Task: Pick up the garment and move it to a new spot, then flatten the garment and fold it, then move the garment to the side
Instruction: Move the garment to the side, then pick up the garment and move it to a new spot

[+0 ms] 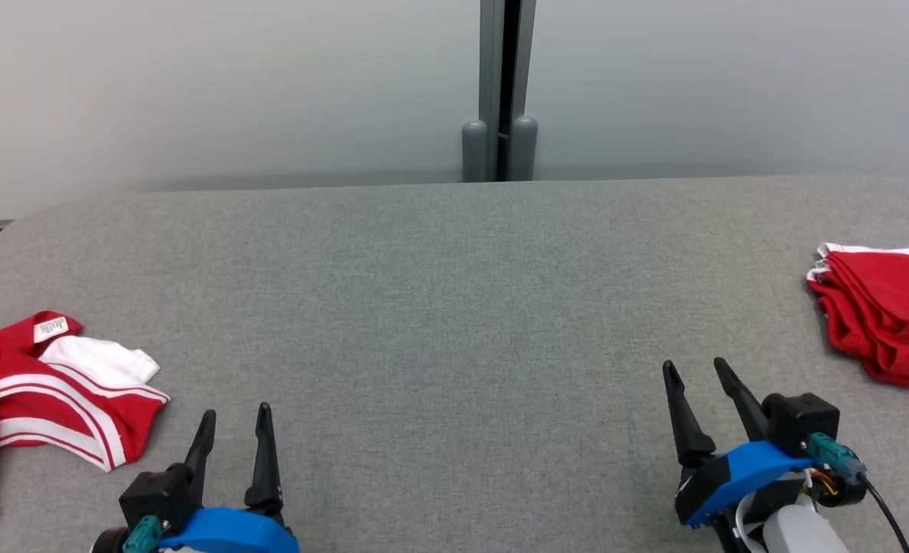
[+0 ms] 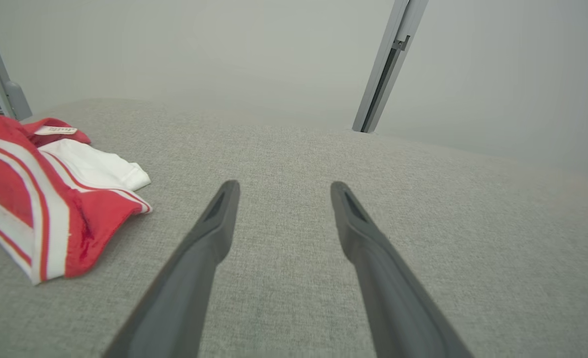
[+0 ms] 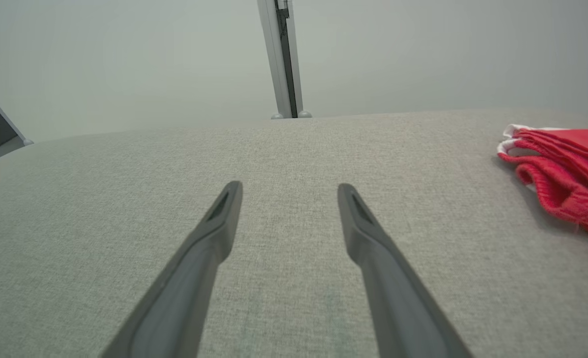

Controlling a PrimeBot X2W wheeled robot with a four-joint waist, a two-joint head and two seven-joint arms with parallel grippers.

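Note:
A crumpled red garment (image 1: 47,392) with white stripes and a white sleeve lies at the left edge of the grey table (image 1: 454,307); the left wrist view has this garment (image 2: 40,199) at its left. My left gripper (image 1: 236,415) stands open just right of it, empty, its fingers (image 2: 214,219) spread over bare cloth. My right gripper (image 1: 694,367) is open and empty near the table's front right, its fingers (image 3: 224,214) over the bare surface.
A stack of folded red clothes (image 1: 888,315) sits at the table's right edge, also at the right of the right wrist view as folded clothes (image 3: 567,169). A pale wall with a grey vertical post (image 1: 504,92) stands behind the table.

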